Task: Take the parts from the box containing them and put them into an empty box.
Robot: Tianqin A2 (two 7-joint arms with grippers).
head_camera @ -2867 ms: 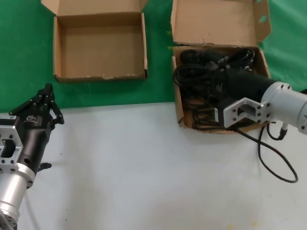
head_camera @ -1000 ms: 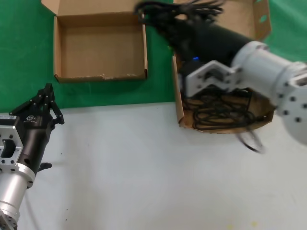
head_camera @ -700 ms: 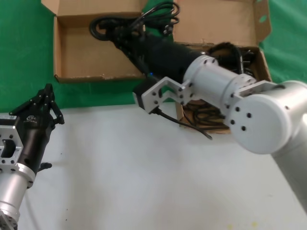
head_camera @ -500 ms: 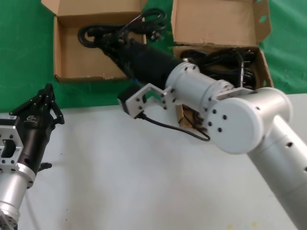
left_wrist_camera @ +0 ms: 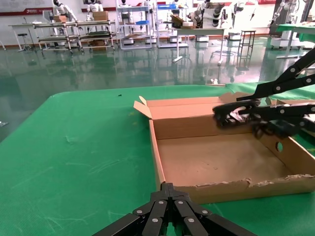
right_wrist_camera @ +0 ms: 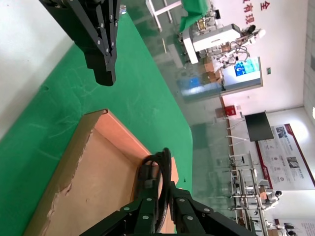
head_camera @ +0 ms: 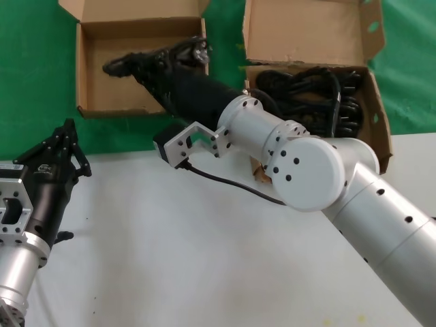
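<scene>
While the left end effector [head_camera: 67, 133] rests at the near left over the white table [head_camera: 170, 259], its fingers [left_wrist_camera: 167, 209] drawn together to a point, the work lies farther along. Beyond it, on the green mat [head_camera: 34, 82], stands the empty box [head_camera: 83, 75], squarish and shallow, its short lid flap folded back and its front rim frayed; the left wrist view shows its floor bare [left_wrist_camera: 216, 162]. Above that box hangs the right end effector [head_camera: 146, 63], reached across from the right side, its fingers [right_wrist_camera: 147, 209] closed narrowly on one of the parts, a looped power cord [head_camera: 187, 51]. The cord's loops trail over the box's right wall and its other end projects past the fingertips over the box interior; it does not yet lie on the floor. To the right sits the box containing them [head_camera: 378, 129], longer, with a tall lid flap and oval holes in its side tab. Inside it lie the remaining cords [head_camera: 313, 92], a tangled black heap.
</scene>
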